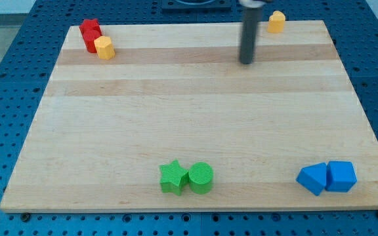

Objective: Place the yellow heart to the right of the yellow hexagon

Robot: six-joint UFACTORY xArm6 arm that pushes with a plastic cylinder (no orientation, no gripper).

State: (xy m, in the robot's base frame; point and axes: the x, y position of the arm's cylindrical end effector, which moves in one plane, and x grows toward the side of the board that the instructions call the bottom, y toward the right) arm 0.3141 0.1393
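While the green star [173, 177], green cylinder [201, 177] and blue blocks [327, 177] sat idle along the lower frame, my tip [247, 62], which carried no claw, stood just lower left of the yellow heart [277, 21] at upper right. It probably needed to round the heart's right side, then push leftward toward the yellow hexagon [104, 48] at upper left, stopping short.

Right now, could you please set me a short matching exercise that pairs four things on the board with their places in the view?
Things:
1. yellow heart
2. yellow hexagon
3. green star
4. blue cube

Places:
A. bottom edge, touching the green cylinder
B. top left corner, against the red block
C. top edge, right of my tip
D. bottom right corner, beside the blue triangular block

Pairs: 1-C, 2-B, 3-A, 4-D
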